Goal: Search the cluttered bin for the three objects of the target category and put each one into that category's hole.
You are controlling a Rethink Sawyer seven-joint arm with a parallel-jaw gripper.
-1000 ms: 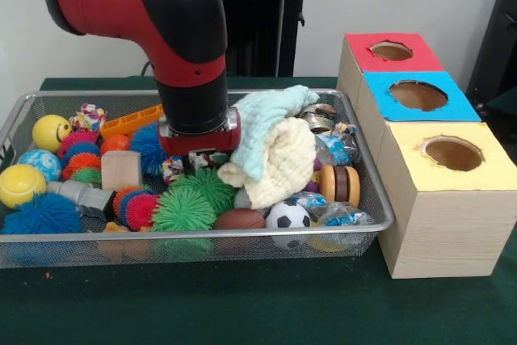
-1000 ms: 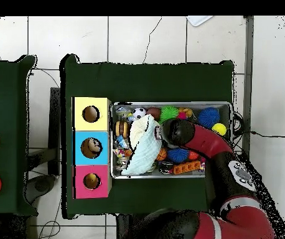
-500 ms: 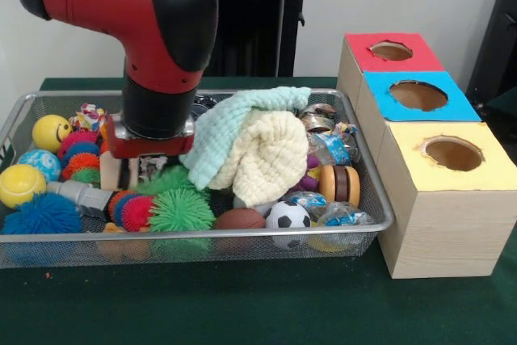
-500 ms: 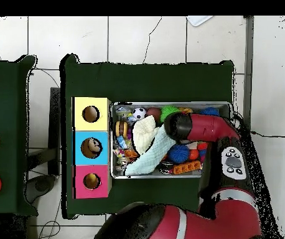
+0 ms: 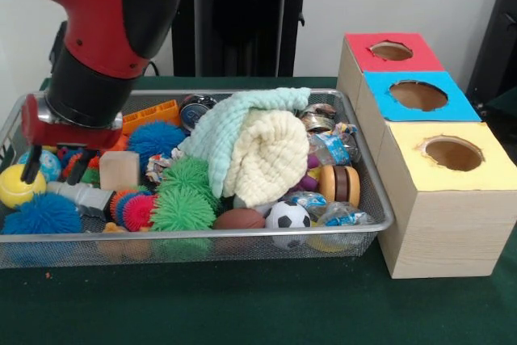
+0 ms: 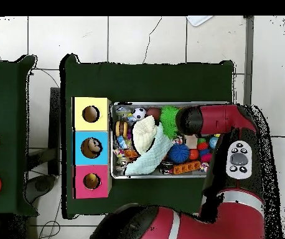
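The wire mesh bin (image 5: 242, 234) is full of toys; it also shows in the overhead view (image 6: 170, 104). My gripper (image 5: 55, 172) hangs over the bin's left end, open and empty, with its dark fingertips (image 5: 31, 169) just above a yellow ball (image 5: 14, 185) and small balls. The orange-tan lumpy things are mostly hidden; one orange-tan bit (image 5: 115, 229) peeks out low at the front wall. The red-topped hole (image 5: 391, 51) is the farthest of the three on the wooden box to the right, and shows in the overhead view (image 6: 91, 181). There the arm hides my gripper.
A mint towel (image 5: 230, 123) and a cream towel (image 5: 271, 155) lie heaped mid-bin. Around them are green spiky balls (image 5: 184, 199), a blue spiky ball (image 5: 42, 214), a wooden block (image 5: 121, 170), a brown football (image 5: 240, 219) and a soccer ball (image 5: 288, 216). Blue-topped (image 5: 418, 95) and yellow-topped (image 5: 454, 153) holes stand nearer.
My arm has swept left across the bin in the front view, from beside the towels to the left end. The mint towel was drawn out leftward and now lies free.
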